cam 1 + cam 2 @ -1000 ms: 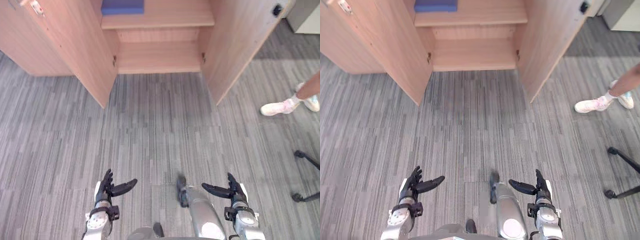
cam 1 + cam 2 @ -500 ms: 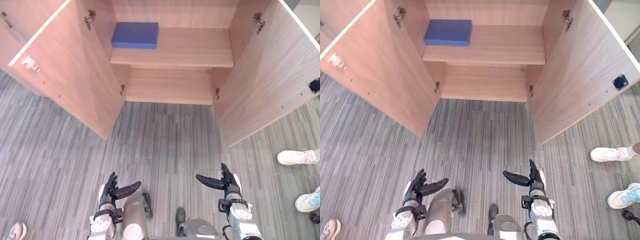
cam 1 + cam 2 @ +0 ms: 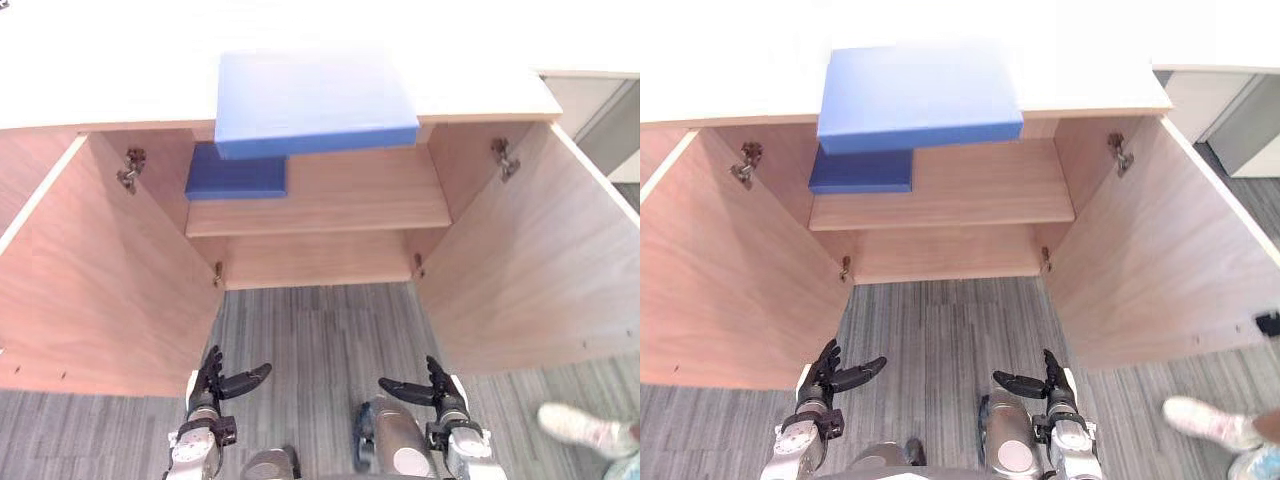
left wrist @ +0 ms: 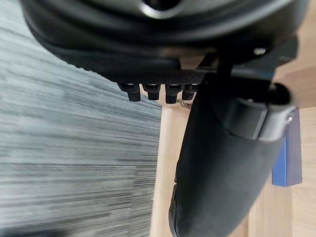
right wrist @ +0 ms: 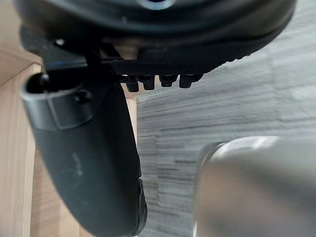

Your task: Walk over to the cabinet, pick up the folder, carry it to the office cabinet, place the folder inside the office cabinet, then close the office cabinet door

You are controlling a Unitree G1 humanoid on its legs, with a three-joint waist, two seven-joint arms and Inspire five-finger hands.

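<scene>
The robot stood close in front of a wooden cabinet with both doors swung wide: the left door and the right door flanked the strip of grey floor on which it stood. A blue folder lay flat on the cabinet's pale top surface, its near edge jutting a little past the front lip. A second blue folder lay inside, at the far left of the shelf.

The left hand and the right hand hung low and near, well apart from both folders, fingers loosely straight with thumbs pointing inward, holding nothing. The wrist views agreed: each showed a relaxed thumb and fingertips with floor and wood past them, and in the left one an edge of a blue folder too.

As a judgement, the walk to the cabinet looked about finished, and nothing more. No folder had been grasped, so the pickup, the carry, the placing inside and the closing of the doors were all left to do. Which folder was meant could not be told for sure; the one on top seemed the likelier, being outside the cabinet. A person's shoe showed at the near right.
</scene>
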